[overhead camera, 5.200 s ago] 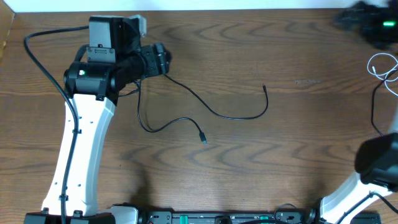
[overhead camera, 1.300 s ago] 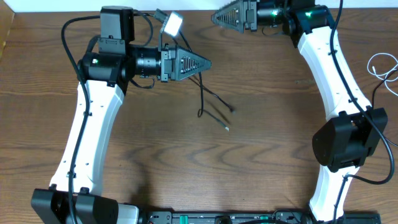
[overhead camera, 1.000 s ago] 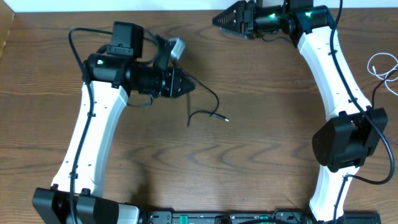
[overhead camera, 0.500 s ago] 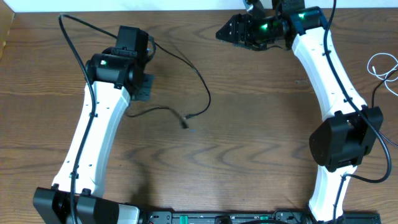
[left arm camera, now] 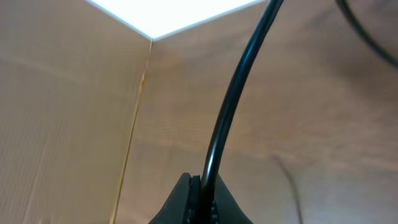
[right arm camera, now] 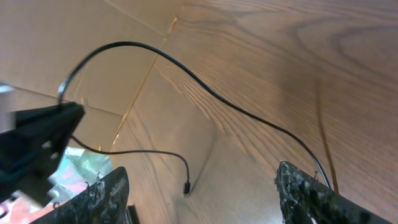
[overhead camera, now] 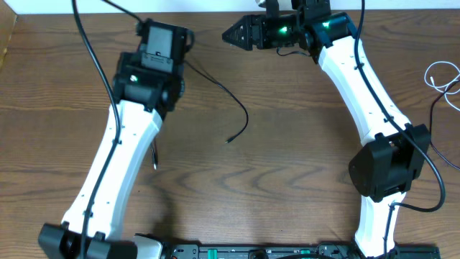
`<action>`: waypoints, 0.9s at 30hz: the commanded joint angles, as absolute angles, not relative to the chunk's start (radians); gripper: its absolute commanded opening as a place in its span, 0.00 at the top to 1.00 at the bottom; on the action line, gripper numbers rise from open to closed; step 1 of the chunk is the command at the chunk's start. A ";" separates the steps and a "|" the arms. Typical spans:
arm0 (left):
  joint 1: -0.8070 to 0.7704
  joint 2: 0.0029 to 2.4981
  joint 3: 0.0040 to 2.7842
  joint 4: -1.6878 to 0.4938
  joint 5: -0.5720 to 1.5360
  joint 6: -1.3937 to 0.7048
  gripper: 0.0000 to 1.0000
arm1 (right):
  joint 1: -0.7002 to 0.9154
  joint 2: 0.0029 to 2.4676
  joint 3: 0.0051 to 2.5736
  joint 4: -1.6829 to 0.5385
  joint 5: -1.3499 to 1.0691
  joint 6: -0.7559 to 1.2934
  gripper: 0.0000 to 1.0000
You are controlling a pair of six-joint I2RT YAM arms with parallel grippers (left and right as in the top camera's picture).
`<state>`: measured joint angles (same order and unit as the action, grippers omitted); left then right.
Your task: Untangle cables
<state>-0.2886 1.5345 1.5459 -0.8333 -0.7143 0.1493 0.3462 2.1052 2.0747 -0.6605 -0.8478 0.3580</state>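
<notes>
A thin black cable (overhead camera: 241, 108) runs from under my left wrist in a curve to its plug (overhead camera: 228, 140), near the middle of the table. Another short black cable end (overhead camera: 153, 157) shows beside the left arm. In the left wrist view my left gripper (left arm camera: 202, 183) is shut on this black cable (left arm camera: 217, 143); from overhead its fingers are hidden under the wrist. My right gripper (overhead camera: 233, 34) stands open at the table's far edge, pointing left, with nothing in it. Its own view shows the cable (right arm camera: 217, 99) arcing well ahead of its fingers (right arm camera: 106, 193) and the plug (right arm camera: 186, 186).
A white cable (overhead camera: 440, 75) and another black cable (overhead camera: 434, 119) lie at the table's right edge. A cardboard wall (left arm camera: 68, 112) stands to the left. My right arm's base (overhead camera: 388, 169) sits at the front right.
My left arm has turned with the cable, and the plug has slid a little to the right. The right gripper has moved left along the far edge.
</notes>
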 commanded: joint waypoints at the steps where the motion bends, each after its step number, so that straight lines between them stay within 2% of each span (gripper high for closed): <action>1: -0.339 1.445 1.555 -0.771 -0.681 0.191 0.93 | 0.339 2.117 2.078 -0.647 -0.909 0.286 0.28; 7: -0.350 1.336 1.555 -0.707 -0.432 0.196 0.93 | 0.305 2.117 2.078 -0.637 -1.005 0.204 0.30; 11: -0.350 1.266 1.555 -0.696 -0.249 0.275 0.93 | 0.271 2.117 2.078 -0.588 -1.121 0.149 0.30; 20: -0.350 1.200 1.555 -0.701 -0.111 0.277 0.92 | 0.242 2.117 2.078 -0.318 -1.459 0.117 0.30; 27: -0.398 1.198 1.555 -0.701 -0.081 0.277 0.93 | 0.280 2.117 2.078 -0.216 -1.552 0.040 0.29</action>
<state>-0.3714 1.2098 1.5459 -0.7055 -0.1200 0.2661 0.2516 2.1052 2.0747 -0.2211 -1.4590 0.1116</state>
